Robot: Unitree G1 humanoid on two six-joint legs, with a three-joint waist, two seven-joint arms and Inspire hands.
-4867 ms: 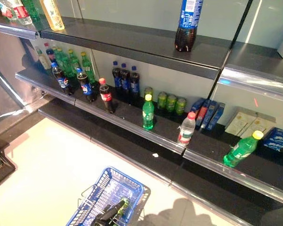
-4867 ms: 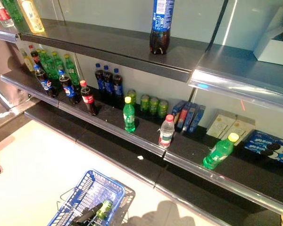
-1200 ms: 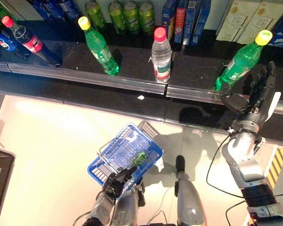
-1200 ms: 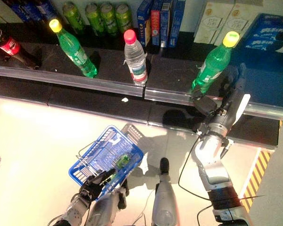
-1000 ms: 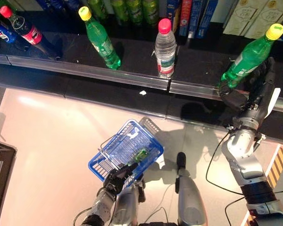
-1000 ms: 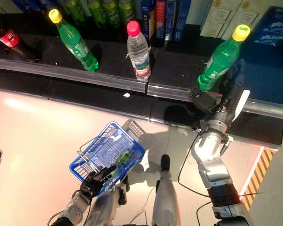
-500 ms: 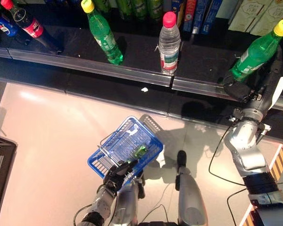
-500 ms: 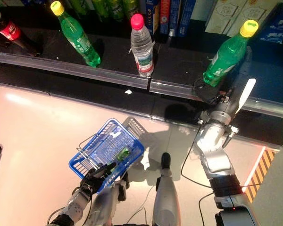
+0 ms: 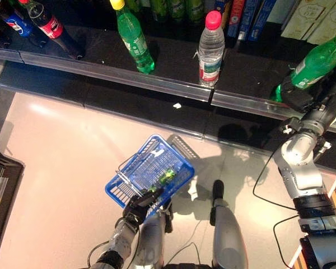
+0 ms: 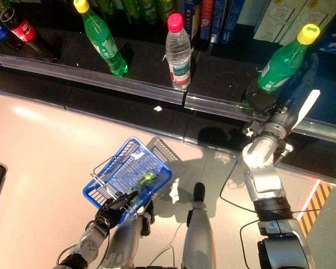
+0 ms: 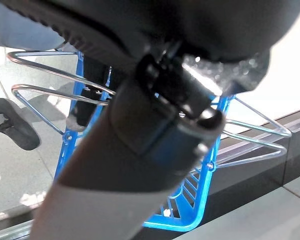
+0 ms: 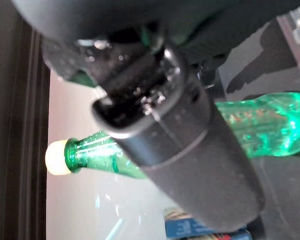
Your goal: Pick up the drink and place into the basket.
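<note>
Right hand point(image 10: 269, 103) had advanced to green bottle point(image 10: 280, 61), grip not discernible | left hand point(image 9: 139, 204) clamped on basket point(image 9: 151, 174) | pickup pending.

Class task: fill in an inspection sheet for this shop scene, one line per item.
Surface: dark shelf above a pale floor.
Job's things: green bottle standing at the shelf's right end; blue basket with something green inside.
Clutter: second green bottle, water bottle, cola bottle, boxes behind.
Hands: right robot hand at the green bottle, grip unclear; left robot hand holds the basket.
Cables: black ones along the robot arms and across the floor.
Surroundings: striped floor marking.
</note>
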